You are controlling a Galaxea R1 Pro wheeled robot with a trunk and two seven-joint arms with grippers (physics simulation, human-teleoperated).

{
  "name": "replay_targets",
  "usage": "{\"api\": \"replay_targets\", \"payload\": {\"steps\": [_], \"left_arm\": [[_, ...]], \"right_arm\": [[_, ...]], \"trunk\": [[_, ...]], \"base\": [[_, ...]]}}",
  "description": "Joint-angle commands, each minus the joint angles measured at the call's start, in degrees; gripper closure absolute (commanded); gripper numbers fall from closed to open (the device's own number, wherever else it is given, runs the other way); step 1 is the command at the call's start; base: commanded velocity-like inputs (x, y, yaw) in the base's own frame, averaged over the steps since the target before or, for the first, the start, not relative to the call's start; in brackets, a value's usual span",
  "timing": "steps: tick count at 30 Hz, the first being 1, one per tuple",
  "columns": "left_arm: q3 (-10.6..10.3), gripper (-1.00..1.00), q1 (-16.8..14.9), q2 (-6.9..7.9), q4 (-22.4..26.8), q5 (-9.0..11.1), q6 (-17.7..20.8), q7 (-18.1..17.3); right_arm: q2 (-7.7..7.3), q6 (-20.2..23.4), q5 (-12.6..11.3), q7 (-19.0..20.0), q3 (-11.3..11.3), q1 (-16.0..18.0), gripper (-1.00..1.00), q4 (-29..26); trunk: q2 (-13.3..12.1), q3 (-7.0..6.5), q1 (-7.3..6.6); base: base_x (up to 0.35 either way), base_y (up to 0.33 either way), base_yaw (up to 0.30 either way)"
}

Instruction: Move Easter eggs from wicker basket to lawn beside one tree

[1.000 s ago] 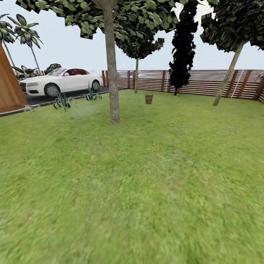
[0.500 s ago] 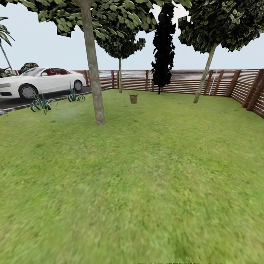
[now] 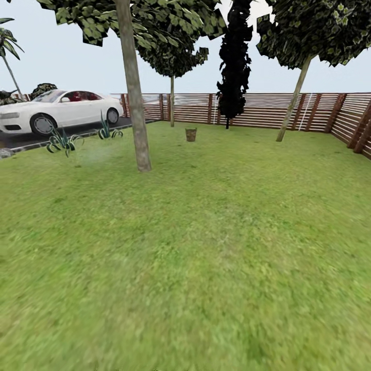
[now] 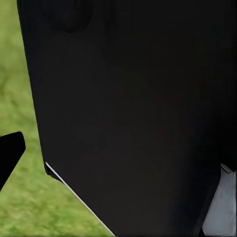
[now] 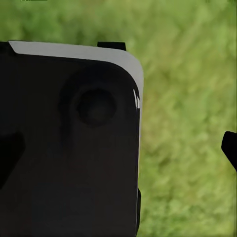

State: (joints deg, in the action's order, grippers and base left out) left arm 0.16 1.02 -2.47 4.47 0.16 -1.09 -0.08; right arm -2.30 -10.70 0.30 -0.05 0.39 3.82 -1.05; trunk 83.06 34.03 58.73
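Ahead, from the head camera, I see the wicker basket (image 3: 191, 134) far across the lawn (image 3: 206, 247), beyond the nearest tree (image 3: 135, 93); I should drive straight, keeping it centred. Both wrist cameras add only dark robot bodywork (image 4: 133, 113) over grass; I cannot tell either gripper's state.

Patchy green lawn (image 3: 206, 247), small brown wicker basket (image 3: 191, 134), pale grey-green mottled tree (image 3: 135, 103) trunk, white car (image 3: 56, 111), red-brown slatted fence (image 3: 268, 110), black cypress-like tree (image 3: 234, 62), pale grey sky (image 3: 67, 62)
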Motion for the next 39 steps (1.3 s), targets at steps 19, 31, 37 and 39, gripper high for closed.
{"api": "replay_targets", "payload": {"steps": [19,31,37,39], "left_arm": [[0.1,-1.0,0.0,-0.29,2.1,0.1,0.0,0.3],[0.1,-1.0,0.0,-0.3,2.7,0.1,0.0,0.0],[0.1,-1.0,0.0,-0.02,2.5,0.1,0.0,0.0],[0.1,-1.0,0.0,-0.01,2.5,0.1,0.0,0.0]], "right_arm": [[-0.08,-0.1,0.0,-0.3,0.0,0.1,-1.0,-0.8],[-0.05,-0.4,-0.2,-0.3,-0.2,0.2,-1.0,-1.8],[0.08,-0.4,-0.2,-0.2,-0.2,0.2,-1.0,-1.6],[0.09,-0.4,-0.2,-0.3,-0.2,0.2,-1.0,-1.6]], "trunk": [[0.0,1.11,0.0],[0.0,1.11,0.0],[0.0,1.11,0.0],[0.0,1.11,0.0]], "base": [[0.0,0.0,0.111],[0.015,0.001,0.0],[0.266,0.016,0.0],[0.319,0.003,0.0]]}}
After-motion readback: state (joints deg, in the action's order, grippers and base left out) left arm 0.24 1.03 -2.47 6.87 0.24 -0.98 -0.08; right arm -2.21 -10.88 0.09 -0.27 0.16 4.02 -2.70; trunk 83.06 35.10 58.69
